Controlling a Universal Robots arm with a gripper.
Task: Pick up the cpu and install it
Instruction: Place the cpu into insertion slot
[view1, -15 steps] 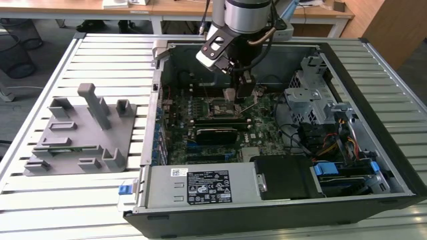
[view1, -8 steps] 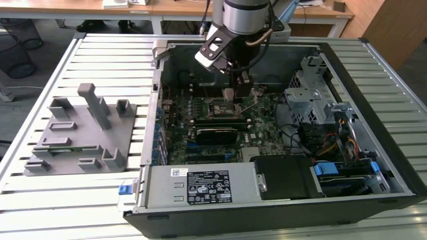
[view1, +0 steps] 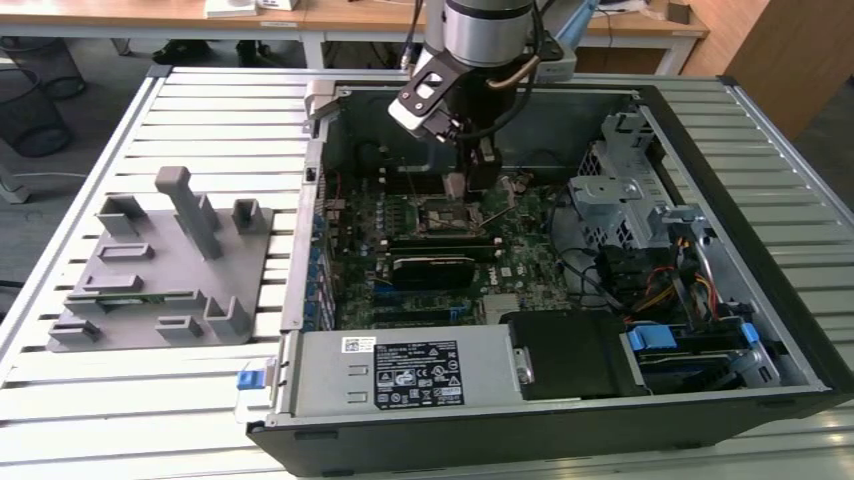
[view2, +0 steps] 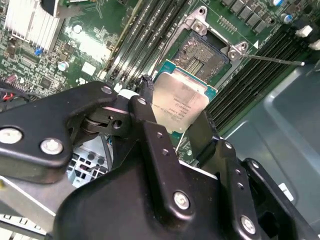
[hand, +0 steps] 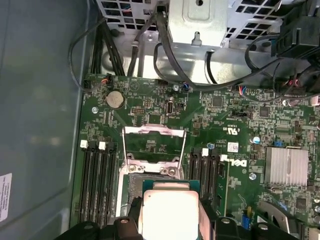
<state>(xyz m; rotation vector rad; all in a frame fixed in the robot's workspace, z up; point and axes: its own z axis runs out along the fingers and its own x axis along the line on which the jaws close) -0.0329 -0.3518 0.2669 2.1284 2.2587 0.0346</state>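
My gripper (view1: 461, 178) hangs inside the open computer case, shut on the cpu (view1: 455, 187). In both wrist views the cpu (view2: 181, 101) (hand: 167, 209) is a small square chip with a silvery top, pinched at two opposite edges by the black fingers (view2: 148, 107). It sits just above and slightly to one side of the open socket (view2: 200, 56) (hand: 134, 184) on the green motherboard. The socket's metal frame (hand: 154, 135) is flipped up. The socket (view1: 447, 214) lies directly under the gripper in the exterior view.
A grey fixture tray (view1: 160, 270) stands outside the case at the exterior view's left. Memory slots (hand: 97, 180) flank the socket. A heatsink (hand: 290, 167), a drive cage (view1: 627, 195), cables and the power supply (view1: 400, 370) crowd the case interior.
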